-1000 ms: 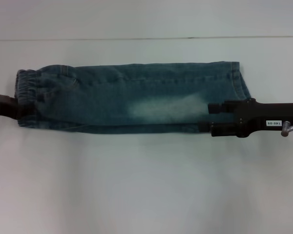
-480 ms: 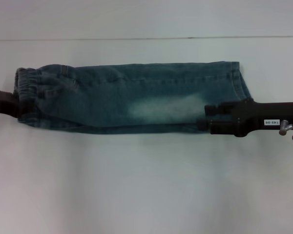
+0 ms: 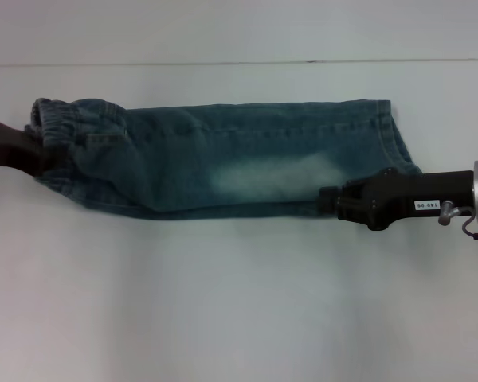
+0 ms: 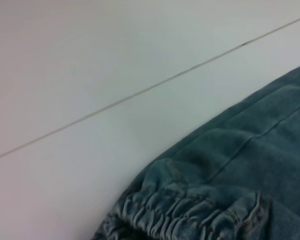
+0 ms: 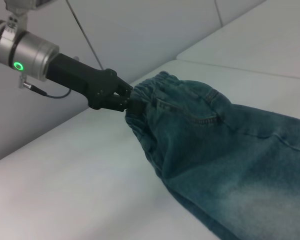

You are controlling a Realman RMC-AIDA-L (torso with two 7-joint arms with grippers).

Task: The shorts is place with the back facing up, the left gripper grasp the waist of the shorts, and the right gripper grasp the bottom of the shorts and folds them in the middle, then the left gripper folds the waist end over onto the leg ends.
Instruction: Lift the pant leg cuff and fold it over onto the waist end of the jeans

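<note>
Blue denim shorts (image 3: 223, 159), folded lengthwise, lie stretched across the white table (image 3: 223, 302). Their elastic waist (image 3: 60, 119) is at the left and the leg ends (image 3: 386, 131) at the right. My left gripper (image 3: 37, 156) is shut on the waist and holds it raised and bunched above the table. The right wrist view shows this grip clearly, the left gripper (image 5: 126, 104) pinching the waist (image 5: 155, 87). In the left wrist view the gathered waist (image 4: 190, 215) and denim appear. My right gripper (image 3: 325, 202) is closing at the front edge of the leg ends.
A thin seam line (image 3: 223, 64) runs across the table behind the shorts. Bare white surface stretches in front of the shorts. In the right wrist view the flat white table goes on beyond the waist.
The left gripper has lifted the waist and drawn it slightly to the right, bunching the cloth. The right gripper has slid left and a little toward the front edge.
</note>
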